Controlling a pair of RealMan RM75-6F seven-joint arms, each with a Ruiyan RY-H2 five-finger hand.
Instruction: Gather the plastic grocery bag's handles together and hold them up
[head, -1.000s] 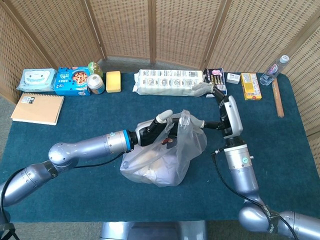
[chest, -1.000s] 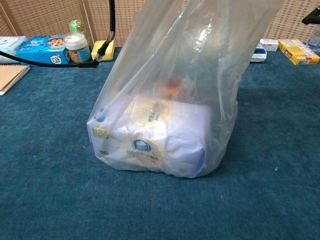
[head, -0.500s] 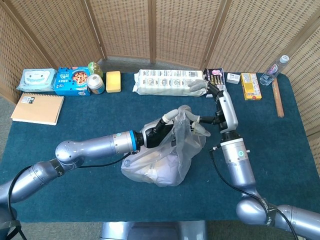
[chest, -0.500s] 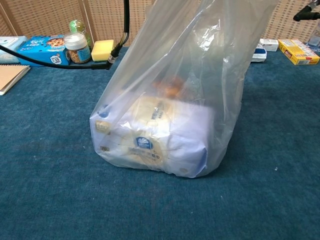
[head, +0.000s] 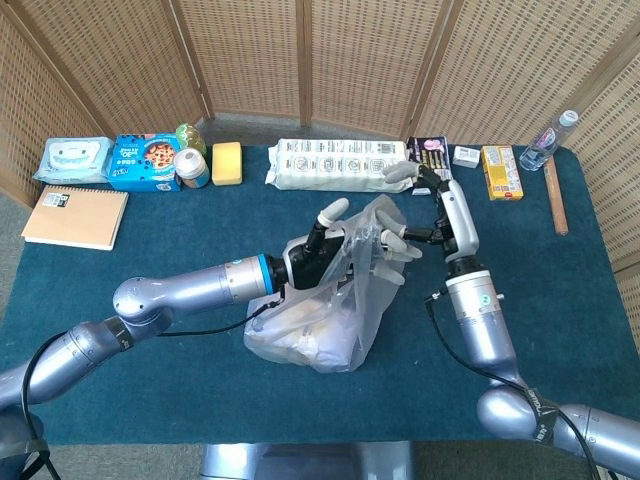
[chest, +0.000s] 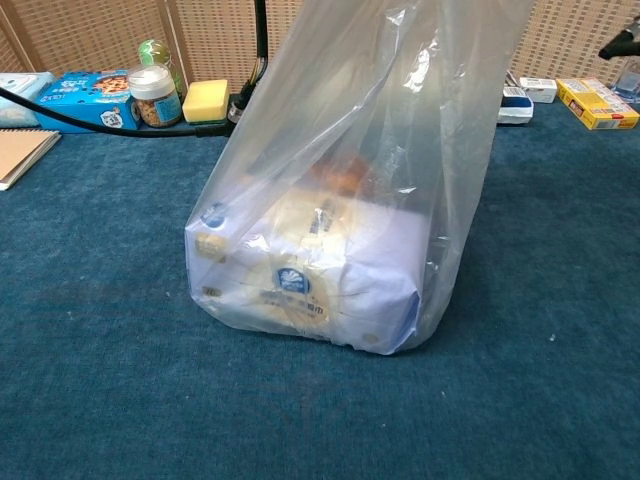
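Note:
A clear plastic grocery bag (head: 315, 325) with a white packet inside stands at the table's middle. It fills the chest view as the bag (chest: 330, 270), its top stretched up out of frame. The handles (head: 372, 222) are bunched at the top. My left hand (head: 318, 248) grips them from the left through the plastic, with one finger sticking up. From the right, my right hand (head: 408, 232) pinches the handles' edge, its thumb raised. Neither hand shows in the chest view.
Along the back edge lie a wipes pack (head: 72, 158), a blue cookie box (head: 145, 162), a jar (head: 190, 167), a yellow sponge (head: 227, 162), a long tissue pack (head: 335, 160), a yellow box (head: 500, 158) and a bottle (head: 548, 140). A notebook (head: 75, 215) lies far left.
My left hand has risen and my right hand has sunk, and they have come closer together at the bag's top. The plastic is pulled taller and tighter, and the bag has shifted slightly to the right.

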